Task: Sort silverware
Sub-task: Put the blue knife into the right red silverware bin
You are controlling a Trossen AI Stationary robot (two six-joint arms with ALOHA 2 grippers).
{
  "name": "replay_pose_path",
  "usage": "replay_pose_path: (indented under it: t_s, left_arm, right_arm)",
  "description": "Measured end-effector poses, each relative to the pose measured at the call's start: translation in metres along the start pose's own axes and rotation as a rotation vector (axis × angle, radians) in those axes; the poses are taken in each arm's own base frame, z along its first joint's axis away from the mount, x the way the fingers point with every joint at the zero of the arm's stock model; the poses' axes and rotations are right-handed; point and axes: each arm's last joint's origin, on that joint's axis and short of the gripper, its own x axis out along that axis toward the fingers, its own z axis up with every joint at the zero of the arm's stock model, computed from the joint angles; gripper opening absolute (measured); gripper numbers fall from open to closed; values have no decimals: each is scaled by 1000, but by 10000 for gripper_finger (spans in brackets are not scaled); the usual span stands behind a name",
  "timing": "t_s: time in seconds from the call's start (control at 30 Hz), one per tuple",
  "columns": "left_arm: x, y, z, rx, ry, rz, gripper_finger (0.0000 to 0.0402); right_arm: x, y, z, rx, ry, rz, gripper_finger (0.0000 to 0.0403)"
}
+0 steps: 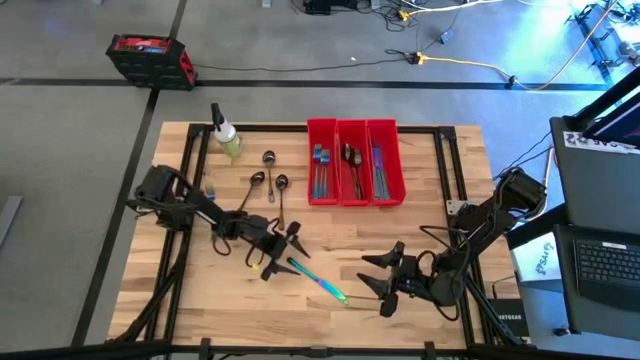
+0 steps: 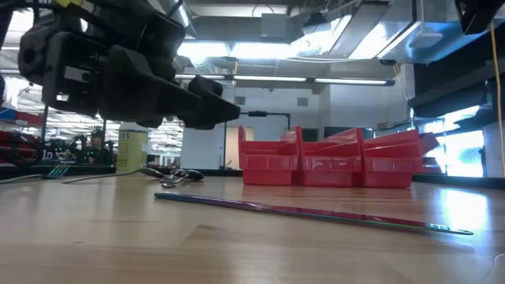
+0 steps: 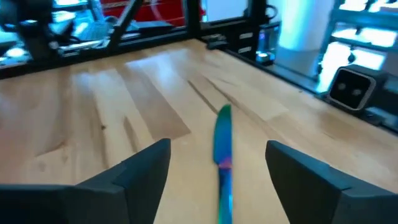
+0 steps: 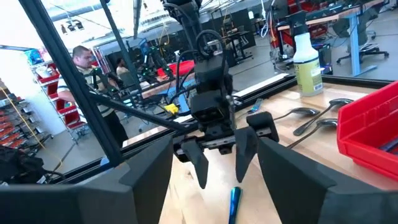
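An iridescent blue-teal knife (image 1: 318,281) lies flat on the wooden table near its front middle. My left gripper (image 1: 284,252) is open above the knife's left end, and the knife (image 3: 222,155) lies on the table below its two fingers. My right gripper (image 1: 377,283) is open high above the table, to the right of the knife's right end (image 4: 234,202), facing my left gripper (image 4: 221,175). Three dark spoons (image 1: 268,180) lie on the table left of the red bins (image 1: 352,160). The bins hold sorted silverware (image 1: 320,165).
A spray bottle with yellowish liquid (image 1: 226,136) stands at the far left of the table. A small blue piece (image 1: 210,189) lies beside the left arm. A black frame (image 1: 445,140) runs around the table. Bare wood (image 1: 330,235) lies between the bins and the knife.
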Motion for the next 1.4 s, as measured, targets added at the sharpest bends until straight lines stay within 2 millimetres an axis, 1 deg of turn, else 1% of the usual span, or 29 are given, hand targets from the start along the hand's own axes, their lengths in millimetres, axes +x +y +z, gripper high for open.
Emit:
replay_pose_path:
  t_s: [0.2,0.4,0.57,0.8,0.93,1.03,1.2,1.4]
  left_arm:
    - [3,-1,-12,13,57,-47,268]
    - [4,-2,-20,80,79,-52,269]
    - [5,-2,-26,59,101,-62,269]
    - [5,1,-27,123,126,-2,258]
    - [4,3,-41,92,200,-8,258]
    - [6,2,-47,84,193,-11,258]
    - [8,2,-50,56,171,-2,257]
    - [6,5,-55,-16,219,-6,257]
  right_arm:
    - [0,-1,-2,-21,9,-6,221]
    - [2,-2,-2,-28,7,-22,221]
    - [2,-3,-2,-26,3,-31,221]
    - [2,-3,-2,-8,2,-32,221]
    - [4,-4,-2,-3,-2,-44,221]
    - [6,-5,-1,-2,-5,-50,221]
    - [7,-6,-1,-2,-7,-55,221]
    - [7,-6,-1,0,-7,-54,221]
